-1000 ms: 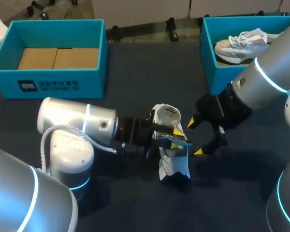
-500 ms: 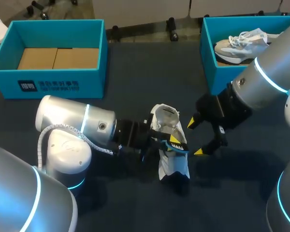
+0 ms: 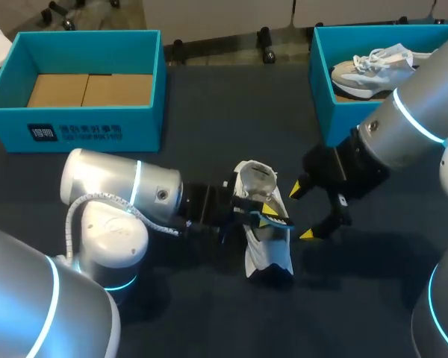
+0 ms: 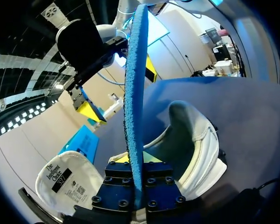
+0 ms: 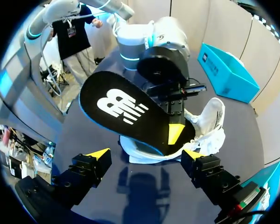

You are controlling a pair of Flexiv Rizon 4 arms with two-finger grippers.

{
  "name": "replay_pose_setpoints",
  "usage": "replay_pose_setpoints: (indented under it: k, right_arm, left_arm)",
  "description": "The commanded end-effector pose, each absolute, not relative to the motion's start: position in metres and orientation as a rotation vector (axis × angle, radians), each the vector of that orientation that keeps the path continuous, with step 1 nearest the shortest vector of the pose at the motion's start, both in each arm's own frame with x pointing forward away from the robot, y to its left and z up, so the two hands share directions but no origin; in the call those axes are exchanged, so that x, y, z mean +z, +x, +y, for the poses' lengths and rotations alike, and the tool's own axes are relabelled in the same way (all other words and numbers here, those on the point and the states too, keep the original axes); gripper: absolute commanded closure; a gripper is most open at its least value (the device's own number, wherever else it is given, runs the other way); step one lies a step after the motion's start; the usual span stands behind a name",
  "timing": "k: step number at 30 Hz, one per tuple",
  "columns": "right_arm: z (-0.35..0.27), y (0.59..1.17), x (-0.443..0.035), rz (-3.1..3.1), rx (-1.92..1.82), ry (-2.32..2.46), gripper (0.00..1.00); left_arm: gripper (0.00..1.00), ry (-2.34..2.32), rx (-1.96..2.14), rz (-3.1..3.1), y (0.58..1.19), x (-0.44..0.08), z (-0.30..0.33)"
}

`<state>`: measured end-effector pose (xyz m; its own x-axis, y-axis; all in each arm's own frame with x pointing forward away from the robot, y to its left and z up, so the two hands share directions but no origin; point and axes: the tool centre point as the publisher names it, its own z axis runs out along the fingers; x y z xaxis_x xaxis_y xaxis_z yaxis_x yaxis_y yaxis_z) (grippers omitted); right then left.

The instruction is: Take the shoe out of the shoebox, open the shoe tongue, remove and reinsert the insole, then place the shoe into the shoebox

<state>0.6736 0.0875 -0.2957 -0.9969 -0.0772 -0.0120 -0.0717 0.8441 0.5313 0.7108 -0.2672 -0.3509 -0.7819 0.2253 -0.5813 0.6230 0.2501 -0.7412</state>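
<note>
The left gripper (image 3: 267, 216) is clamped on the insole (image 4: 133, 93), gripping it near one end. The insole stands on edge above the shoe (image 3: 267, 252), with its printed black face toward the right gripper (image 3: 302, 212). The shoe lies at mid-table (image 3: 209, 313), directly under the left gripper, opening toward the far side. The right gripper is spread and holds nothing, just beside the shoe on its right. The insole lies ahead of its fingers, not between them. The left box (image 3: 75, 134) sits at the far left corner, well apart. The right box (image 3: 322, 89), holding a second shoe (image 3: 369, 66), sits just behind the right arm. Bare table lies on the near side of the shoe.
</note>
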Motion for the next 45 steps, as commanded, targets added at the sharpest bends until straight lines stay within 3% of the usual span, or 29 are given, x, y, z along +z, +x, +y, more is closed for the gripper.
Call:
replay_pose_setpoints:
  k: [1,5,12,13,14,15,42,43,44,45]
  right_arm:
    - [0.088,0.673,-0.296,-3.01,-0.864,0.12,0.0]
    - [0.088,0.673,-0.296,-3.01,-0.864,0.12,0.0]
    - [0.088,0.673,-0.296,-3.01,-0.864,0.12,0.0]
    - [0.088,0.673,-0.296,-3.01,-0.864,0.12,0.0]
    - [0.088,0.673,-0.296,-3.01,-0.864,0.12,0.0]
    - [0.088,0.673,-0.296,-3.01,-0.864,0.12,0.0]
    - [0.088,0.673,-0.296,-3.01,-0.864,0.12,0.0]
    - [0.088,0.673,-0.296,-3.01,-0.864,0.12,0.0]
    - [0.088,0.673,-0.296,-3.01,-0.864,0.12,0.0]
    - [0.088,0.673,-0.296,-3.01,-0.864,0.12,0.0]
  left_arm:
    - [0.53,0.774,-1.545,2.171,0.707,-0.345,-0.265]
    - [0.53,0.779,-1.565,2.165,0.701,-0.335,-0.264]
    - [0.69,0.783,-1.582,2.149,0.693,-0.325,-0.262]
    - [0.74,0.784,-1.582,2.148,0.693,-0.325,-0.262]
    - [0.92,0.786,-1.579,2.15,0.693,-0.325,-0.262]
    - [1.0,0.787,-1.577,2.151,0.692,-0.325,-0.262]
    - [1.0,0.787,-1.496,2.101,0.709,-0.352,-0.269]
    - [0.72,0.783,-1.495,2.1,0.709,-0.35,-0.268]
    - [0.55,0.773,-1.501,2.1,0.708,-0.347,-0.267]
    - [0.51,0.769,-1.508,2.095,0.708,-0.344,-0.266]
